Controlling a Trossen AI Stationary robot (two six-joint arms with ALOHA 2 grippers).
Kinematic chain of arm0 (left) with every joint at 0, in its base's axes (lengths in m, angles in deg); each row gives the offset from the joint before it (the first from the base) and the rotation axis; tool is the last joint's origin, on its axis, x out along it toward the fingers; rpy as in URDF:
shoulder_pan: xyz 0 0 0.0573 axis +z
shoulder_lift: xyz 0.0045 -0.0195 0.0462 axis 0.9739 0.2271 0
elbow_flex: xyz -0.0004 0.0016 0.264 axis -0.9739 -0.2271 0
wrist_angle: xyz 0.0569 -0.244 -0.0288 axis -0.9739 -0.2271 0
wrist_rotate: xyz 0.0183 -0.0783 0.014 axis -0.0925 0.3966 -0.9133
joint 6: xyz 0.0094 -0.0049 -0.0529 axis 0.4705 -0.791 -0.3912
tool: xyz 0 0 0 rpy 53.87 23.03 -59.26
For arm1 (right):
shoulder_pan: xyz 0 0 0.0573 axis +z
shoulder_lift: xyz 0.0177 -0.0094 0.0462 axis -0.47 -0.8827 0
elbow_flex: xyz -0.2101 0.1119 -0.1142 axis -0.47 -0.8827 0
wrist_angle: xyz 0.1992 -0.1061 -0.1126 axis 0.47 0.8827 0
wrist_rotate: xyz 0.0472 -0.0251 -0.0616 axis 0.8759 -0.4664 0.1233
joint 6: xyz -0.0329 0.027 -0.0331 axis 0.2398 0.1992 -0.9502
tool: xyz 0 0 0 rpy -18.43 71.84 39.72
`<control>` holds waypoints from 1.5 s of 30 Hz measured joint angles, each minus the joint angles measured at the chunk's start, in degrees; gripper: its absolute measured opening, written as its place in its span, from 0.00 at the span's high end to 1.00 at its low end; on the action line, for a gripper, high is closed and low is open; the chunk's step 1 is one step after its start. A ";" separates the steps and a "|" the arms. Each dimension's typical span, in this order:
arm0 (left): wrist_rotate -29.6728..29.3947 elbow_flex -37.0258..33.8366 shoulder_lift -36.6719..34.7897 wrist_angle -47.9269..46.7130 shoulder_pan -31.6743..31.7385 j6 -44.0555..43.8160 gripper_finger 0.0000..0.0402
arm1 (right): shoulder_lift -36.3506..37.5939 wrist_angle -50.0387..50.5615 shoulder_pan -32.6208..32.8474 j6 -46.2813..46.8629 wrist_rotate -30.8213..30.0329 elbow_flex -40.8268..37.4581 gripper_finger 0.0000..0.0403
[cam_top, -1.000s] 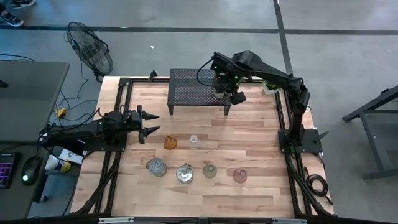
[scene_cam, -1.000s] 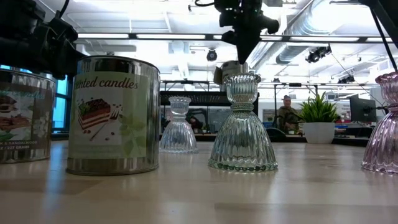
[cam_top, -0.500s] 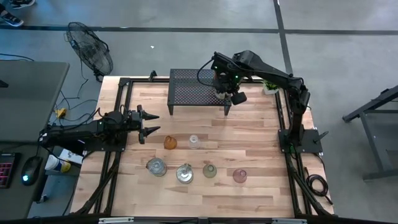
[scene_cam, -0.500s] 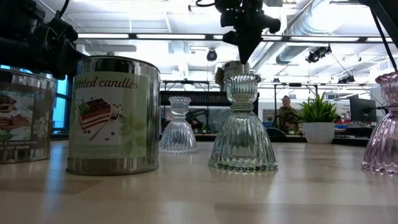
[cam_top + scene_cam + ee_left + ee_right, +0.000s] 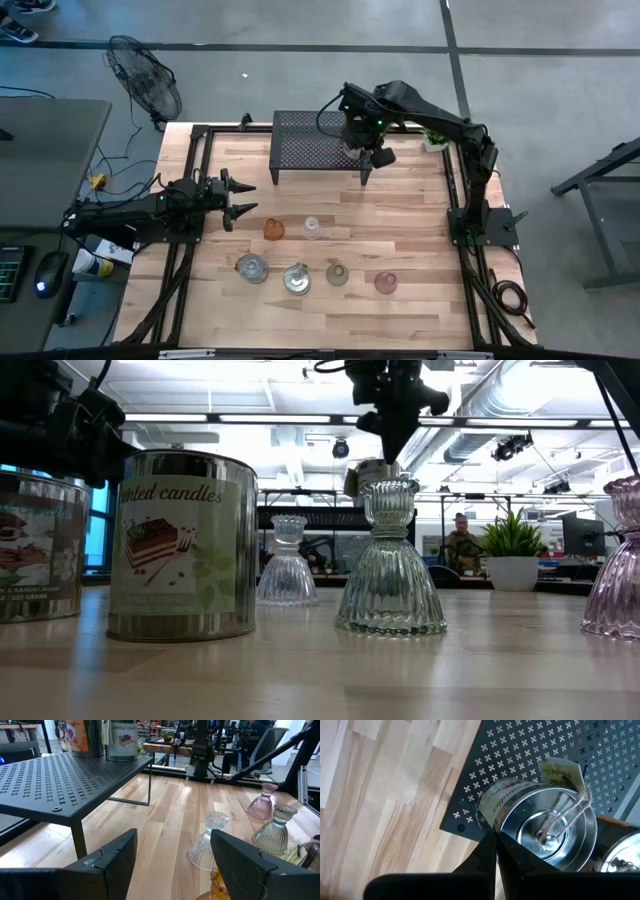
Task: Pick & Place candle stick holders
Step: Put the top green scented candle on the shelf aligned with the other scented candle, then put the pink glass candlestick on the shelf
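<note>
Table (image 5: 400, 220): pale wood planks, with a black perforated rack (image 5: 310, 150) at the far edge and a potted plant (image 5: 434, 140) at the far right corner.
Candle stick holders: four visible from above, all upright on the wood, none on the rack.
Back pair: amber holder (image 5: 273, 229) and clear holder (image 5: 312, 228), near each other, just in front of the left gripper.
Front row: silvery tin candle, second silvery tin candle, pale green holder (image 5: 337, 273), pinkish holder (image 5: 385, 283), spaced apart.
Left gripper (image 5: 240, 198): low over the table's left side, fingers spread wide, nothing between them; aimed toward the back pair, seen past the fingers in the left wrist view.
Right gripper (image 5: 366, 152): over the right end of the rack, fingers pressed together to a point, gripping nothing; tip just beside a lidded tin candle (image 5: 545, 827) with a paper tag, on the rack.
Change over the last second: almost none; right gripper shifted only a trace above the rack, left gripper exactly where it was, every holder in the same spot.
Meaning for the task: judged a pause between moves, with no holder lifted or carried.
Likely next need: a reach to one of the standing holders, amber closest for the left side.
</note>
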 joint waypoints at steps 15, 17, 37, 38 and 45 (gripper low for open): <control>0.00 0.00 0.01 0.01 0.00 -0.01 0.38 | 0.00 -0.16 -0.03 0.14 0.77 0.00 1.00; 0.00 0.00 0.00 0.00 -0.01 0.00 0.38 | 0.00 -0.37 -0.03 0.14 0.77 0.00 1.00; -0.01 0.00 -0.01 0.01 -0.01 0.00 0.38 | 0.08 -1.31 -0.03 3.81 -3.01 0.00 0.68; 0.00 0.00 0.00 0.00 -0.01 -0.01 0.38 | 0.15 -1.32 0.02 3.81 -3.14 0.00 0.67; -0.01 0.00 -0.01 0.00 -0.01 0.00 0.38 | 1.09 -1.24 0.41 4.92 -6.80 0.00 0.65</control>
